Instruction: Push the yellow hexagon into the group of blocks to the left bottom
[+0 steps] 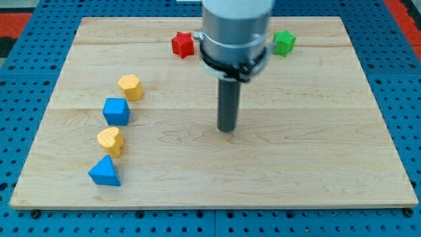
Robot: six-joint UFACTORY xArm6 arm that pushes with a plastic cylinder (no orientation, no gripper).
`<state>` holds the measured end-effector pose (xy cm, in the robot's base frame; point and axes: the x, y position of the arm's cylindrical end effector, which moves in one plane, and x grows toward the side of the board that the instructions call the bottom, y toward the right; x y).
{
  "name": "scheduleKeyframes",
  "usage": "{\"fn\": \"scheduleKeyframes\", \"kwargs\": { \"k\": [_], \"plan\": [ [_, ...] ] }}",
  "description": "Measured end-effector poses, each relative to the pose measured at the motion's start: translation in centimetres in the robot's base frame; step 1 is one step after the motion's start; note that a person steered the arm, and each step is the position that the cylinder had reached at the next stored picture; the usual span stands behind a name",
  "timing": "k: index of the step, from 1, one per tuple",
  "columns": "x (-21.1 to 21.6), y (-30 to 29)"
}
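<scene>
The yellow hexagon [131, 86] lies at the view's left, at the top of a slanted column of blocks. Below it come a blue cube [116, 111], a yellow heart-shaped block [110, 141] and a blue triangular block [104, 172]. The hexagon nearly touches the blue cube's upper corner. My tip [227, 128] rests on the board near its middle, well to the right of this column and touching no block.
A red star-shaped block [182, 44] lies near the view's top, just left of the arm's grey body [235, 29]. A green block [284, 42] lies at the top right. The wooden board [316, 171] sits on a blue pegboard surface.
</scene>
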<state>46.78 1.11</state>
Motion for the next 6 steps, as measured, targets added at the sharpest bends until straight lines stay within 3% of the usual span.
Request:
{"fn": "scheduleKeyframes", "kwargs": {
  "k": [2, 4, 6],
  "plan": [
    [-8.8, -7.5],
    [-9.4, -13.7],
    [-10.6, -15.7]
  ]
}}
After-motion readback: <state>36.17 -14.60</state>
